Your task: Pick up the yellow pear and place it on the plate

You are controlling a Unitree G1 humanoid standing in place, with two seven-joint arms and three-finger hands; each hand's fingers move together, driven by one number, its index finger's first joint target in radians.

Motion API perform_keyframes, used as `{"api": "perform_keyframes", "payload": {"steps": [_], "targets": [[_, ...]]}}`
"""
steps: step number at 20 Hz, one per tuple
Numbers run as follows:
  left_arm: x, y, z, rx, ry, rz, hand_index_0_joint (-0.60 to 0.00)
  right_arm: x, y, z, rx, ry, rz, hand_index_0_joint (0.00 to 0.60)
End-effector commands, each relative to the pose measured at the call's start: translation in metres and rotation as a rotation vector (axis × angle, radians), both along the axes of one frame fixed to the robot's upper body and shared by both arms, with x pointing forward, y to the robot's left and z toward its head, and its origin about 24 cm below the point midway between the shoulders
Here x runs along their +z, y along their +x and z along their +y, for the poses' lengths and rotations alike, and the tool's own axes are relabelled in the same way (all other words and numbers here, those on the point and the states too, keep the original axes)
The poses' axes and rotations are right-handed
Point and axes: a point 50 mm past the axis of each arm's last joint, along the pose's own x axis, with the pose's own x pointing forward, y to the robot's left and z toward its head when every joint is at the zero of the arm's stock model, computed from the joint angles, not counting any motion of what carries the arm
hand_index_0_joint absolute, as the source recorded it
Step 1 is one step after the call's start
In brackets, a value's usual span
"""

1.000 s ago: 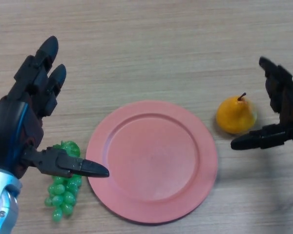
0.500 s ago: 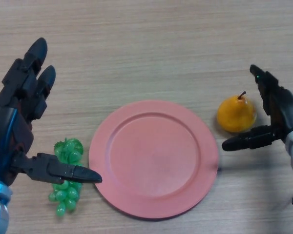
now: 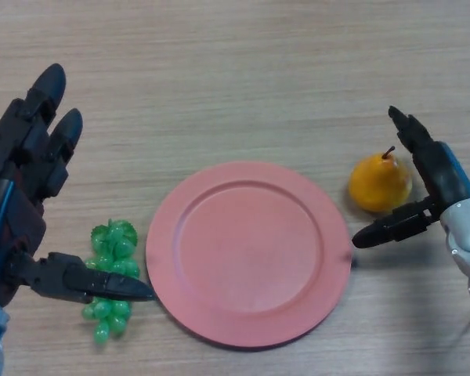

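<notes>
Your right hand is at the right edge of the tabletop, spread wide around the pear but not closed on it. Fingers reach past the pear's far right side, thumb points left just in front of it. I can't tell whether either is touching the fruit; nothing is curled round it.

Pear sits upright on the tabletop, stem up, just beside the right rim of the plate, not on it. Plate is pink, lying flat around mid-tabletop, toward the near edge, nothing in it.

Your left hand is at the left edge, also spread: fingers pointing away from you, thumb pointing right over the grapes. It holds nothing. Grapes are green, lying on the tabletop just beside the plate's left rim, near the front left corner.
</notes>
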Motion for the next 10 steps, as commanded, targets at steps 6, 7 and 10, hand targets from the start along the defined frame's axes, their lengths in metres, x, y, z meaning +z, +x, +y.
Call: {"api": "perform_keyframes", "payload": {"steps": [6, 7, 10], "targets": [[0.031, -0.016, 0.012, 0.024, 0.018, -0.221, 0.0, 0.043, 0.013, -0.006, -0.037, -0.094, -0.243, 0.6], [0.031, -0.017, 0.012, 0.025, 0.019, -0.224, 0.0, 0.045, 0.014, -0.008, -0.046, -0.118, -0.255, 0.6], [0.03, -0.016, 0.013, 0.029, 0.015, -0.219, 0.0, 0.052, 0.013, -0.008, -0.055, -0.039, -0.266, 0.6]]}}
